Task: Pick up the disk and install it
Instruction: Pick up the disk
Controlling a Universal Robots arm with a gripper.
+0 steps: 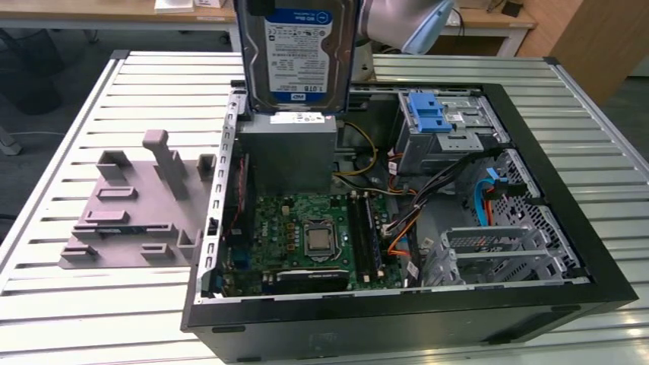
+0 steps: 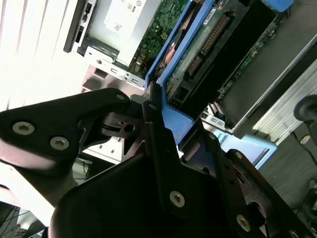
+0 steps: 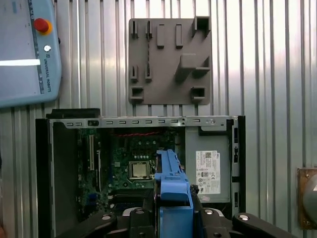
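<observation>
Slatted metal table (image 1: 81, 304), open PC case (image 1: 406, 319) on it. Upright disk (image 1: 299, 53) hangs above case at 12 o'clock, gripper (image 2: 173, 124) clenched on its blue carrier (image 3: 173, 183). Risk: thin edge grip, carrier may twist/slip; disk cd snag cables (image 1: 446, 179) nr drive cage (image 1: 446, 129), 2 o'clock.

Looks like a robotics lab or workshop: slatted metal bench (image 1: 81, 319), opened PC tower (image 1: 406, 327) lying right under the gripper (image 2: 176, 124), grey fixture plate (image 1: 132, 217) beside it, teach pendant (image 3: 25, 54) nearby, wooden desks (image 1: 497, 19) behind.
</observation>
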